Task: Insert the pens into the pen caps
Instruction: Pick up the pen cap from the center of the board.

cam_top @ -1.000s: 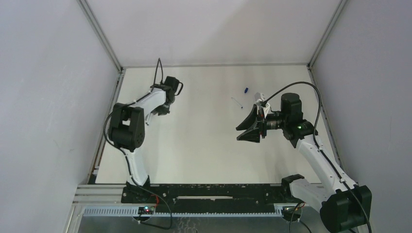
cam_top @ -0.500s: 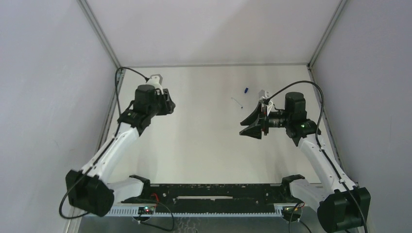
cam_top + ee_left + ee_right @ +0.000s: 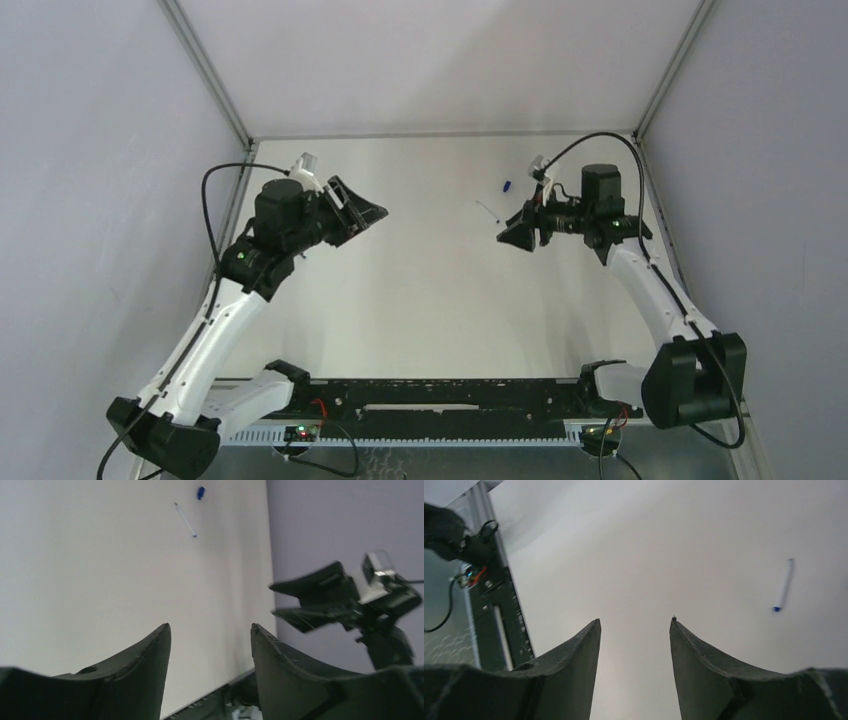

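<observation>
A thin white pen (image 3: pixel 487 211) with a blue tip lies on the white table, far right of centre; it also shows as the white pen (image 3: pixel 185 520) and the pen (image 3: pixel 784 585). A short blue pen cap (image 3: pixel 507 186) lies just beyond it, seen again as the blue cap (image 3: pixel 200 492). My left gripper (image 3: pixel 367 215) (image 3: pixel 210 626) hangs open and empty over the table's left half, pointing right. Facing it, my right gripper (image 3: pixel 509 232) (image 3: pixel 635 621) is open and empty, a little nearer than the pen.
Grey walls with metal corner posts (image 3: pixel 212 75) enclose the table. A black rail (image 3: pixel 430 395) with the arm bases runs along the near edge. The right arm's gripper (image 3: pixel 272 599) shows in the left wrist view.
The left arm has unfolded from the far left and swung its gripper toward the centre, jaws opening. The right gripper has moved farther back, closer to the pen.
</observation>
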Action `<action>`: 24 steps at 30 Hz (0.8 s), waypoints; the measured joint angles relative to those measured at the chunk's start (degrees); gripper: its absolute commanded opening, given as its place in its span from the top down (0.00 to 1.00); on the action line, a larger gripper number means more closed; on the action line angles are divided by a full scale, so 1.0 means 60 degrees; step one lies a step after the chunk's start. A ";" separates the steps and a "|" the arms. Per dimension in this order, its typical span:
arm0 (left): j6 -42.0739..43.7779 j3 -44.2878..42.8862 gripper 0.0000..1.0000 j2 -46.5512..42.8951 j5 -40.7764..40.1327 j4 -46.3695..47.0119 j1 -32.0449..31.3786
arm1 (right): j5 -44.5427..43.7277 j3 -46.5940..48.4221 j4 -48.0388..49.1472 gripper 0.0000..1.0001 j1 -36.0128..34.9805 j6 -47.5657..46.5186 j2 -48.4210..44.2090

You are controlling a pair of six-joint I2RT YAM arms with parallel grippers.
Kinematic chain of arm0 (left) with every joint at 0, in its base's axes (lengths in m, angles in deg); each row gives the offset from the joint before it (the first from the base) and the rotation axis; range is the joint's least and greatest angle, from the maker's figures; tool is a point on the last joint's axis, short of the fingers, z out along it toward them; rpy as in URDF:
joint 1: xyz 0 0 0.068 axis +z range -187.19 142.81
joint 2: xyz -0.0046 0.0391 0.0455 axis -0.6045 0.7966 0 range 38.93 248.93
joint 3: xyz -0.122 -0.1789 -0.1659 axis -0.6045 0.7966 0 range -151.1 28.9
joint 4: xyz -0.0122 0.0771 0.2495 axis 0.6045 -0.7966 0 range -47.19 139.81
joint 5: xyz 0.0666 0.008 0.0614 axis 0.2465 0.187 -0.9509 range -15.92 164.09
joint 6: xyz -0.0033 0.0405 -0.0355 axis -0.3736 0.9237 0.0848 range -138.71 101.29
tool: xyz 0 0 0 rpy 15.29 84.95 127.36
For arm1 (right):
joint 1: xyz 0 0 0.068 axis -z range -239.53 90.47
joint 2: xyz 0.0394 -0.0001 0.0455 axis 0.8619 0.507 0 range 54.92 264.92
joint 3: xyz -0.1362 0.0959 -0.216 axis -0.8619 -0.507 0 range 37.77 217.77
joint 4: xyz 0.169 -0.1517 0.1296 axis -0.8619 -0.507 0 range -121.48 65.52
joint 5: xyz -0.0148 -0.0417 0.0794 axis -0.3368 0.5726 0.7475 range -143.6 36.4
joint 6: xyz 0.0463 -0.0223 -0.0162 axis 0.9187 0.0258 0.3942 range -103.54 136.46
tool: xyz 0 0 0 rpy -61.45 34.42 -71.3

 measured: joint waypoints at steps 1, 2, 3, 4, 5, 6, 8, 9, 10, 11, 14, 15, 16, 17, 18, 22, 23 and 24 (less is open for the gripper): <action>-0.0262 -0.0277 0.32 -0.0004 -0.0073 -0.0321 -0.0164 | -0.0219 0.0288 -0.0026 0.40 0.0015 -0.0022 0.0266; -0.0448 -0.0492 0.30 -0.0015 -0.0124 -0.0532 -0.0280 | -0.0357 0.0492 -0.0022 0.40 0.0025 -0.0029 0.0481; -0.0725 -0.0783 0.29 -0.0066 -0.0204 -0.0769 -0.0430 | -0.0535 0.0816 -0.0015 0.40 0.0076 -0.0033 0.0812; -0.0856 -0.0925 0.29 -0.0142 -0.0262 -0.0885 -0.0503 | -0.0645 0.1020 -0.0022 0.40 0.0109 -0.0033 0.1056; -0.1049 -0.1086 0.28 -0.0259 -0.0382 -0.1024 -0.0576 | -0.0743 0.1297 -0.0084 0.40 0.0186 -0.0029 0.1337; -0.1224 -0.1253 0.28 -0.0444 -0.0474 -0.1166 -0.0637 | -0.0827 0.1621 -0.0087 0.40 0.0273 -0.0022 0.1708; -0.1432 -0.1446 0.28 -0.0758 -0.0608 -0.1341 -0.0674 | -0.0994 0.2058 -0.0080 0.40 0.0441 -0.0018 0.2269; -0.1541 -0.1541 0.28 -0.0918 -0.0652 -0.1402 -0.0681 | -0.1093 0.2204 -0.0076 0.40 0.0521 -0.0018 0.2495; -0.1621 -0.1621 0.28 -0.1049 -0.0659 -0.1450 -0.0685 | -0.1198 0.2328 -0.0076 0.40 0.0594 -0.0018 0.2725; -0.1687 -0.1672 0.28 -0.1140 -0.0656 -0.1461 -0.0688 | -0.1297 0.2386 -0.0080 0.40 0.0641 -0.0015 0.2874; -0.1883 -0.1774 0.28 -0.1322 -0.0652 -0.1508 -0.0736 | -0.1625 0.2543 -0.0087 0.40 0.0710 -0.0007 0.3260; -0.1927 -0.1774 0.28 -0.1351 -0.0652 -0.1523 -0.0758 | -0.1770 0.2667 -0.0087 0.40 0.0721 0.0026 0.3442; -0.1985 -0.1774 0.27 -0.1377 -0.0652 -0.1537 -0.0776 | -0.1912 0.2801 -0.0091 0.40 0.0721 0.0080 0.3614; -0.2007 -0.1774 0.27 -0.1384 -0.0652 -0.1552 -0.0809 | -0.2124 0.3071 -0.0084 0.41 0.0721 0.0182 0.3909; -0.2055 -0.1774 0.27 -0.1388 -0.0656 -0.1563 -0.0845 | -0.2284 0.3279 -0.0080 0.41 0.0721 0.0251 0.4146; -0.2157 -0.1774 0.26 -0.1355 -0.0652 -0.1621 -0.1064 | -0.3155 0.4725 -0.0251 0.42 0.0688 0.0801 0.5581; -0.2160 -0.1774 0.26 -0.1355 -0.0648 -0.1621 -0.1104 | -0.3479 0.5238 -0.0357 0.42 0.0648 0.1005 0.6065; -0.2186 -0.1774 0.26 -0.1355 -0.0641 -0.1596 -0.1144 | -0.3708 0.5544 -0.0437 0.43 0.0612 0.1104 0.6375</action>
